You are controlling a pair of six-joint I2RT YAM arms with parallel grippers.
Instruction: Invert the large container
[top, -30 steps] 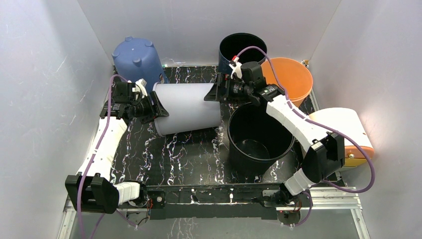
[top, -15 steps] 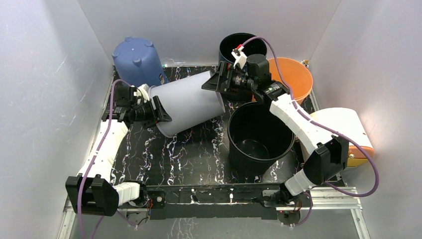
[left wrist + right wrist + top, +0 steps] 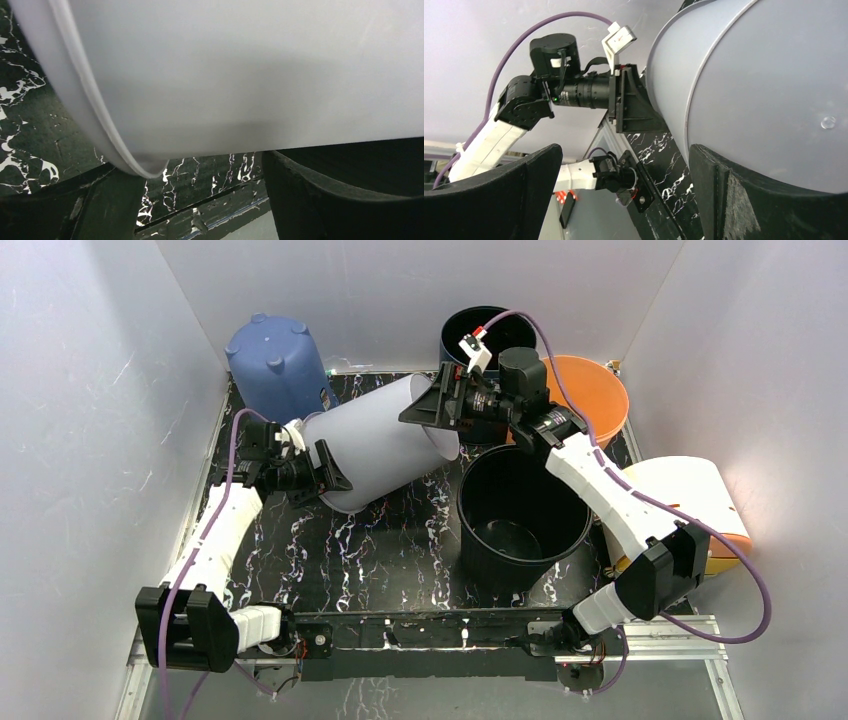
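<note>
Though unclear overhead, wrist views' left gripper [image 3: 210, 200], right gripper [image 3: 624, 195] wide-spread against large container [image 3: 385, 440].

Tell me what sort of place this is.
Probably a robotics lab test cell: plain white walls box in a black marbled tabletop, and the left arm and right arm are bolted to a rail.

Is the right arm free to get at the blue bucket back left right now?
Probably not: the right gripper sits against the tilted white container, which lies squarely between it and the blue bucket.
</note>
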